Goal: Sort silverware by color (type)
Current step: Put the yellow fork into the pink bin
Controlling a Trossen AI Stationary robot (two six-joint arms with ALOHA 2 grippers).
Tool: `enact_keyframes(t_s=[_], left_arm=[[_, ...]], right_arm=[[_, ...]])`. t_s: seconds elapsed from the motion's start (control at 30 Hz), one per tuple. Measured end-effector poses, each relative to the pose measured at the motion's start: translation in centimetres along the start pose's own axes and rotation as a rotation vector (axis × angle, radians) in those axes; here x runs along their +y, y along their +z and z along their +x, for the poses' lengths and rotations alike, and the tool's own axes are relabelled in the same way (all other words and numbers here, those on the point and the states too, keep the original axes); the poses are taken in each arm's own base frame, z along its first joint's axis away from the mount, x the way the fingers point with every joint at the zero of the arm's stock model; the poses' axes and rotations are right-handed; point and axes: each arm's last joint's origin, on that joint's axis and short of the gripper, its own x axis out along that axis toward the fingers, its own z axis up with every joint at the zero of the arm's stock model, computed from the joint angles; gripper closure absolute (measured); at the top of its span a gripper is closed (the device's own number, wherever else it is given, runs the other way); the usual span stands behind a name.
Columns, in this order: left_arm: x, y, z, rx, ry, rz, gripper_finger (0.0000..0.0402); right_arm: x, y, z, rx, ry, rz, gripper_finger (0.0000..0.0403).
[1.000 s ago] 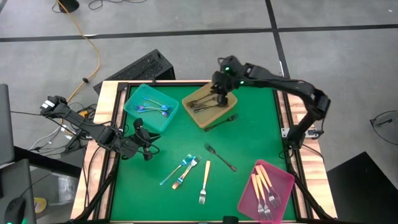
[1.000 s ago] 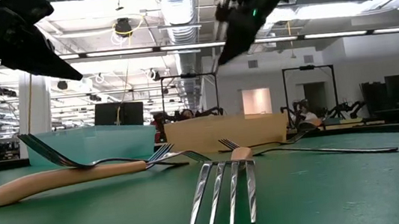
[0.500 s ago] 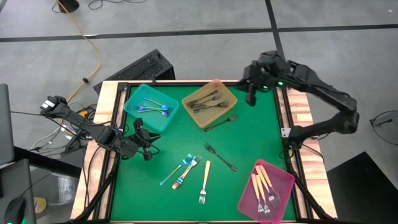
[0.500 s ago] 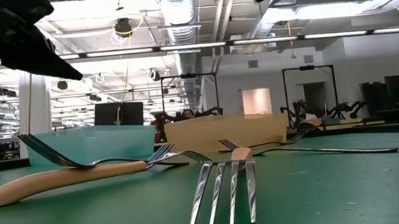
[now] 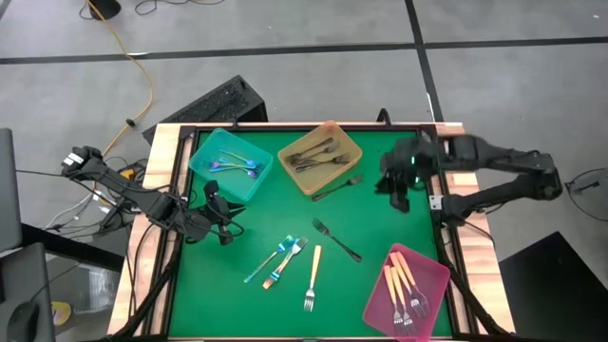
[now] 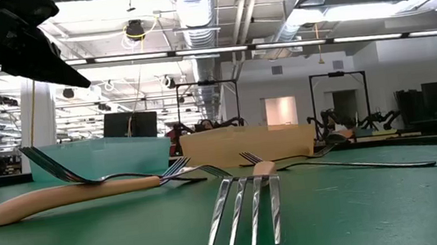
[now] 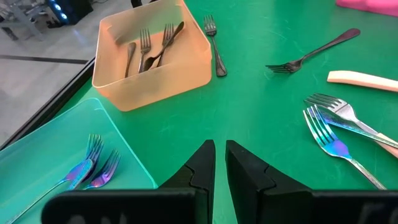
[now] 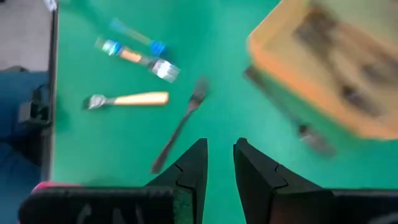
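Sorting is partly done: the teal tray (image 5: 231, 163) holds iridescent blue forks (image 5: 237, 163), the amber tray (image 5: 320, 156) holds dark grey pieces (image 5: 319, 157), and the pink tray (image 5: 408, 290) near the front right corner holds cream-handled forks (image 5: 400, 282). Loose on the green mat (image 5: 380, 223) lie one dark grey fork (image 5: 335, 187) just beside the amber tray, a second dark grey fork (image 5: 336, 239) near the middle, a cream-handled fork (image 5: 313, 277), and a crossed cluster of two iridescent forks and another cream-handled piece (image 5: 278, 260).

The right gripper (image 5: 396, 187) hovers above the mat's right side, between the amber and pink trays; its fingers (image 8: 189, 168) stand a narrow gap apart and hold nothing. The left gripper (image 5: 218, 214) waits near the mat's left edge below the teal tray, its fingers (image 7: 203, 165) nearly closed and empty.

Judging by this, the right arm is between picks. Its next move likely calls for descending onto one of the two grey forks, spreading the fingers wider first, and pinching across the thin handle flat against the mat.
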Motion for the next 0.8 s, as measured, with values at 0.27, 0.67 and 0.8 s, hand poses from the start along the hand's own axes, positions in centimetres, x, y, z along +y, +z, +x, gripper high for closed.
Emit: enact_keyframes(t_s=[0.27, 0.67, 0.8], left_arm=[[0.0, 0.0, 0.0, -0.001, -0.001, 0.001, 0.0377], [-0.1, 0.1, 0.0, -0.007, -0.012, 0.000, 0.0377], [-0.2, 0.2, 0.0, -0.006, -0.036, -0.007, 0.0377]], right_arm=[[5.6, -4.0, 5.1, -0.018, 0.021, 0.002, 0.0301], [11.9, -8.1, 12.7, -0.087, -0.122, -0.006, 0.0301], [12.9, -8.6, 15.6, -0.075, -0.159, -0.047, 0.0301]])
